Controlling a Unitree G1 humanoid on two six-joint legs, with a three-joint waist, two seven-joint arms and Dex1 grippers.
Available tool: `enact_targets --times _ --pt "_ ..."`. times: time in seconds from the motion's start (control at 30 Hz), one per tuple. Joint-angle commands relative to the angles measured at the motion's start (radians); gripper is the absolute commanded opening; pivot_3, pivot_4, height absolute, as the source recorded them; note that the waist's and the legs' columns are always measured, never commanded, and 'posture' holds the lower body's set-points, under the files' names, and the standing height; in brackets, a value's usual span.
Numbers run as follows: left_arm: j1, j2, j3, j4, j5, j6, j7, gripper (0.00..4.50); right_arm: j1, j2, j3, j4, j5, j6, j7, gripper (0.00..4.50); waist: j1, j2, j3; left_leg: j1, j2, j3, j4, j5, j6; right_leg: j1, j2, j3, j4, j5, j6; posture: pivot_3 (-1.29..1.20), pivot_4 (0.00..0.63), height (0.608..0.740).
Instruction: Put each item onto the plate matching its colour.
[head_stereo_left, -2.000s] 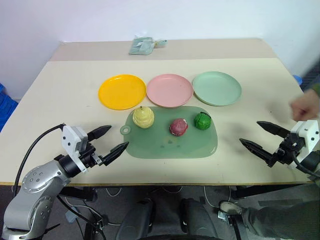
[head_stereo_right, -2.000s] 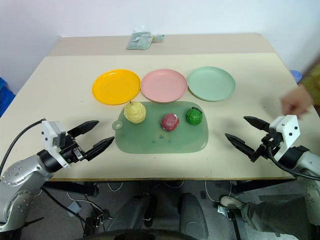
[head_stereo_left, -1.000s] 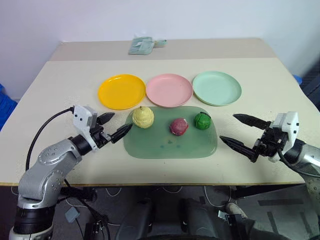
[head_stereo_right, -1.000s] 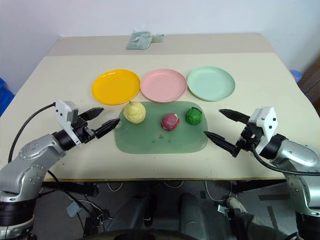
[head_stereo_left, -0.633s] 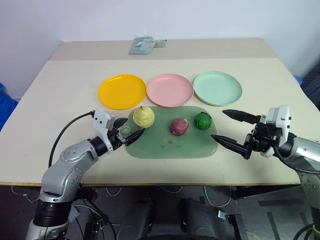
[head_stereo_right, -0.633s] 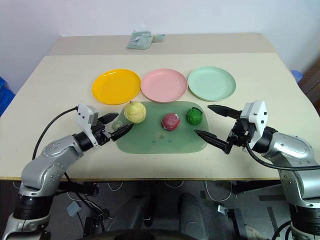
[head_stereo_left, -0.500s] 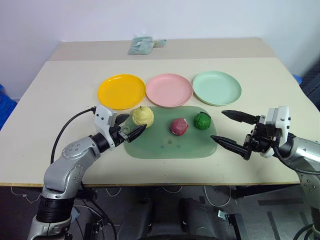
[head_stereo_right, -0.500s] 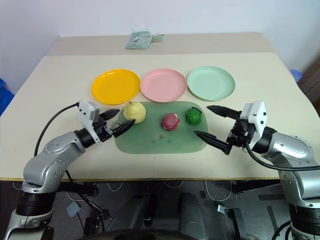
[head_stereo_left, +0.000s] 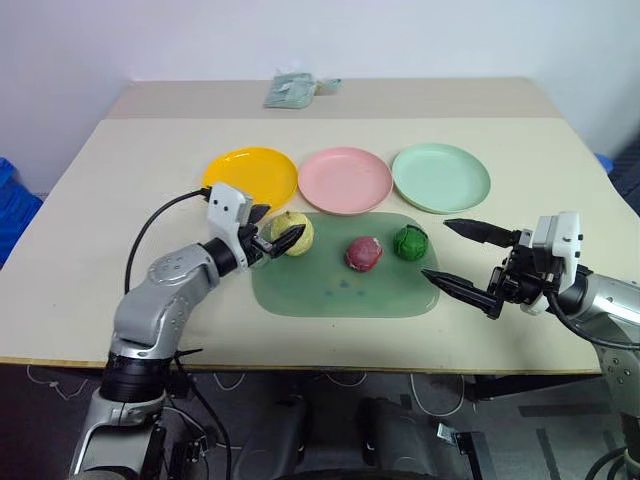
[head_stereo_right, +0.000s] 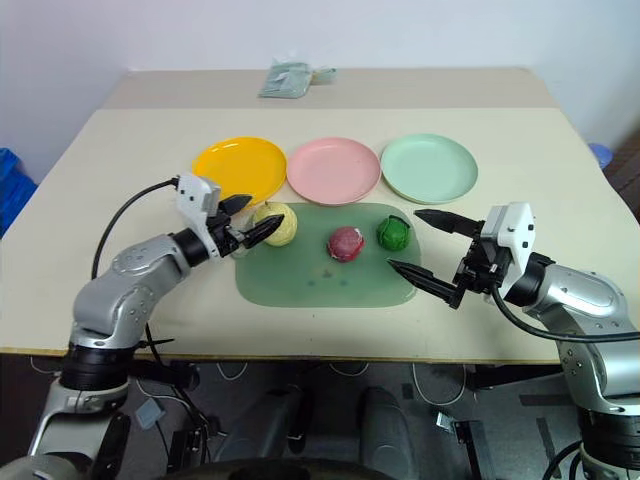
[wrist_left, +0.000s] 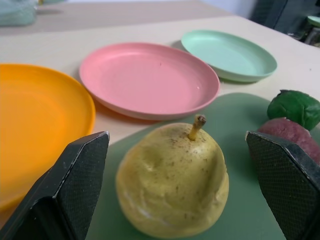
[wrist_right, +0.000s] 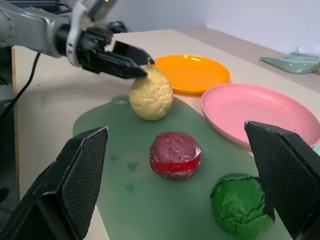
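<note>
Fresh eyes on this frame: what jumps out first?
The three plates in a row at the back of the table: yellow plate, pink plate, green plate. In front of them, on the green board, the left gripper stands open around the pear, while the right gripper hangs open off the board's right end.

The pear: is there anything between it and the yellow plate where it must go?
Nothing visible stands in the way. The pear stands on the green board, and the yellow plate lies just behind it, bare.
</note>
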Motion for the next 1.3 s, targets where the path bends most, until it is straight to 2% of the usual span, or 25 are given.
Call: enact_targets --times 0.03,0.13,0.2,0.27,0.4,0.5,0.67,0.9,0.97,1.03,1.17,1.3 --pt "-0.035 -0.017 -0.026 0.016 0.032 0.007 0.006 4.50 -0.004 0.008 -0.009 -0.021 0.000 -0.020 -0.005 4.46 -0.001 0.000 0.000 0.000 0.000 0.000 0.000 0.000 0.000 0.000 0.000 0.000 0.000 0.000 0.000 0.00 0.150 0.740" --pt "-0.048 -0.037 -0.039 0.038 0.047 0.012 0.005 3.65 0.001 0.012 -0.009 -0.030 -0.001 -0.020 -0.014 4.50 -0.001 0.000 0.000 0.000 0.000 0.000 0.000 0.000 0.000 0.000 0.000 0.000 0.000 0.000 0.000 0.00 0.150 0.740" --pt "-0.050 -0.044 -0.041 0.043 0.059 0.008 0.006 2.78 0.006 0.013 -0.011 -0.034 -0.002 -0.021 -0.016 4.50 -0.001 0.000 0.000 0.000 0.000 0.000 0.000 0.000 0.000 0.000 0.000 0.000 0.000 0.000 0.000 0.00 0.150 0.740" --pt "-0.050 -0.051 -0.036 0.041 0.064 0.006 0.010 2.64 0.015 0.015 -0.016 -0.038 -0.003 -0.023 -0.019 4.50 -0.001 0.000 0.000 0.000 0.000 0.000 0.000 0.000 0.000 0.000 0.000 0.000 0.000 0.000 0.000 0.00 0.150 0.740" --pt "-0.071 -0.068 0.005 0.063 0.068 -0.011 0.030 2.64 0.026 0.019 -0.020 -0.051 -0.005 -0.024 -0.033 4.50 -0.001 0.000 0.000 0.000 0.000 0.000 0.000 0.000 0.000 0.000 0.000 0.000 0.000 0.000 0.000 0.00 0.150 0.740" --pt "-0.150 -0.102 0.096 0.139 0.049 -0.021 0.103 2.64 0.027 0.024 -0.016 -0.054 -0.010 -0.028 -0.041 4.50 0.000 -0.001 0.000 0.000 0.000 0.000 0.001 0.000 0.000 0.000 0.000 0.000 0.001 0.000 0.000 0.00 0.150 0.740" --pt "-0.350 -0.126 0.242 0.417 0.075 -0.111 0.257 2.64 0.005 0.033 0.002 -0.054 -0.015 -0.029 -0.052 4.50 -0.001 -0.002 0.001 0.000 0.000 0.000 0.001 0.000 0.000 0.000 0.000 0.000 0.001 0.002 0.003 0.00 0.150 0.740" --pt "-0.566 -0.134 0.263 0.907 0.148 -0.348 0.248 2.64 -0.057 0.050 0.053 -0.013 -0.049 -0.047 -0.059 4.50 0.000 -0.004 0.002 0.000 -0.001 0.001 0.002 0.000 0.000 0.000 0.000 0.000 0.000 0.003 0.005 0.00 0.150 0.740" --pt "-0.606 -0.141 0.258 1.028 0.174 -0.419 0.254 3.69 -0.073 0.058 0.065 -0.003 -0.059 -0.052 -0.064 4.50 0.000 -0.005 0.002 0.000 -0.001 0.001 0.002 0.000 0.000 0.000 0.000 0.000 0.000 0.003 0.005 0.00 0.150 0.740" --pt "-0.633 -0.149 0.255 1.109 0.191 -0.475 0.253 4.43 -0.087 0.066 0.073 0.007 -0.069 -0.055 -0.069 4.50 -0.001 -0.006 0.003 0.000 -0.002 0.001 0.002 0.000 0.000 0.000 0.000 0.000 0.000 0.003 0.005 0.00 0.150 0.740" --pt "-0.643 -0.165 0.266 1.113 0.175 -0.507 0.212 4.43 -0.118 0.084 0.090 0.018 -0.089 -0.056 -0.095 4.50 -0.003 -0.007 0.003 -0.001 -0.002 0.001 0.002 0.000 0.000 -0.001 0.000 0.000 0.000 0.004 0.006 0.00 0.150 0.740" --pt "-0.531 -0.150 0.257 0.869 0.131 -0.458 0.126 4.43 -0.149 0.115 0.120 0.004 -0.097 -0.031 -0.146 4.50 -0.008 -0.007 0.003 -0.001 -0.001 0.001 0.002 0.000 0.000 -0.002 0.000 0.001 0.001 0.004 0.005 0.00 0.150 0.740"
